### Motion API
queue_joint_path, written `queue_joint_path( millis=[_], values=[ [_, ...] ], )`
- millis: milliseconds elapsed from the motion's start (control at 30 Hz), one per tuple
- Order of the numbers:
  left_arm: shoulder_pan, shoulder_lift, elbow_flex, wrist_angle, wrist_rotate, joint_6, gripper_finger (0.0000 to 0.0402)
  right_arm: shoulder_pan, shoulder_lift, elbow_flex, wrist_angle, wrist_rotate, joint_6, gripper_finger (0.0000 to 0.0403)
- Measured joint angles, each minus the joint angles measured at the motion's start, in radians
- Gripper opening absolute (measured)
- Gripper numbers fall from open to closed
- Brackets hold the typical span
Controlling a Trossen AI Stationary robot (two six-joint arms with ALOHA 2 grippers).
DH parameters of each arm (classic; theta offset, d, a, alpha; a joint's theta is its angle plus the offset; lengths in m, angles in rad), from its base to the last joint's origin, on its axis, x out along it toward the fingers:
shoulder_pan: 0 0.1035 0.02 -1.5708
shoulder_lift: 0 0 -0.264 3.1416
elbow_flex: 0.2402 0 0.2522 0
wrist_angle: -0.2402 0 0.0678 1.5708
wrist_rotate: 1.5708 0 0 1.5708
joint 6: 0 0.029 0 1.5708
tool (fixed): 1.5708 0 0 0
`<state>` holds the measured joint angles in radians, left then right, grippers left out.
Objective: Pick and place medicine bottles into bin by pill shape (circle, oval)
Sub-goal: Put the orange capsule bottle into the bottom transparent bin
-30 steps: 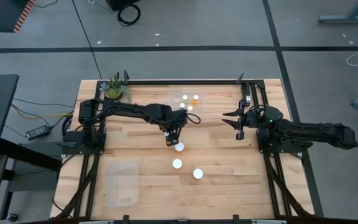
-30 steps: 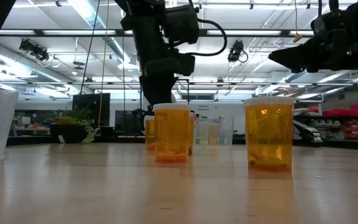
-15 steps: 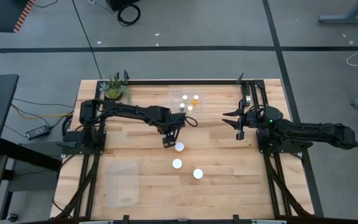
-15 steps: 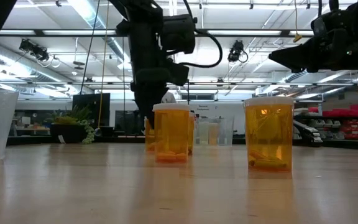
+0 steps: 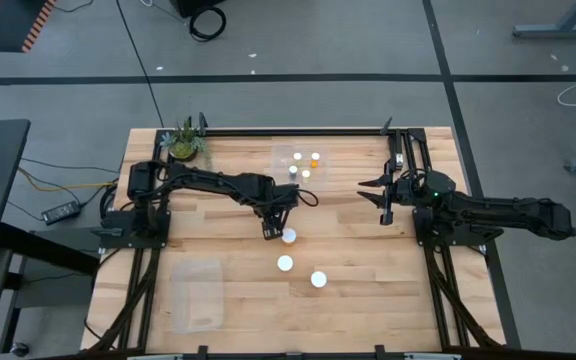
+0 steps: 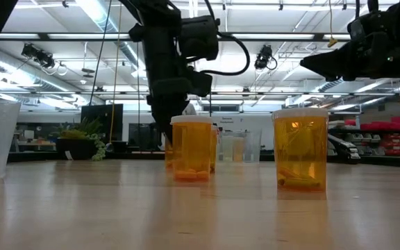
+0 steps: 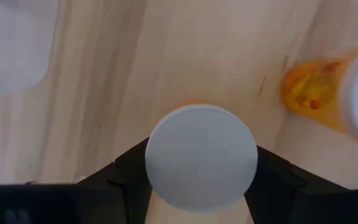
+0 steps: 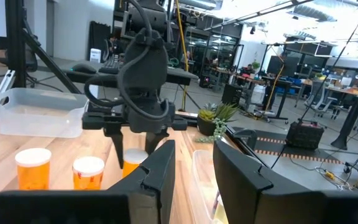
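Observation:
Three orange medicine bottles with white caps stand upright on the table: one [image 5: 288,236] at my left gripper, two nearer the front edge [image 5: 284,263] [image 5: 318,279]. Several more stand in the clear bin [image 5: 280,152] at the far middle. My left gripper [image 5: 271,229] is low over the table and open. Its fingers [image 7: 126,171] stand on either side of the first bottle, whose cap [image 7: 201,158] fills the gap. I cannot tell whether they touch it. My right gripper [image 5: 380,195] hangs open and empty at the table's right.
A second clear bin [image 5: 196,292] lies at the near left. A small green potted plant [image 5: 183,143] stands at the far left corner. In the low view the two front bottles [image 6: 192,149] [image 6: 301,149] stand before my left arm [image 6: 167,83].
My left gripper has gone a little toward the table's left edge and down, so its fingers now stand around the bottle. The bottles have stayed where they were.

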<state>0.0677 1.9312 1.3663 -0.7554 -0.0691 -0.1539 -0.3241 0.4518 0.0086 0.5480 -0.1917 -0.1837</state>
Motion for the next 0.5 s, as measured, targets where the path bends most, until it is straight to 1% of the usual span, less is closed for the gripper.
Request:
queue_joint_path(
  millis=[100, 300, 500],
  values=[
    [-0.003, 0.0, 0.0, 0.0, -0.001, -0.005, 0.0208, 0.0, 0.0, 0.0, 0.0, 0.0, 0.0, 0.0115],
    [-0.012, 0.0, 0.002, -0.006, 0.002, 0.007, 0.0228, 0.0, 0.0, 0.0, 0.0, 0.0, 0.0, 0.0115],
    [-0.03, -0.007, 0.002, -0.057, 0.003, -0.013, 0.0207, 0.0, 0.0, 0.0, 0.0, 0.0, 0.0, 0.0115]
  ],
)
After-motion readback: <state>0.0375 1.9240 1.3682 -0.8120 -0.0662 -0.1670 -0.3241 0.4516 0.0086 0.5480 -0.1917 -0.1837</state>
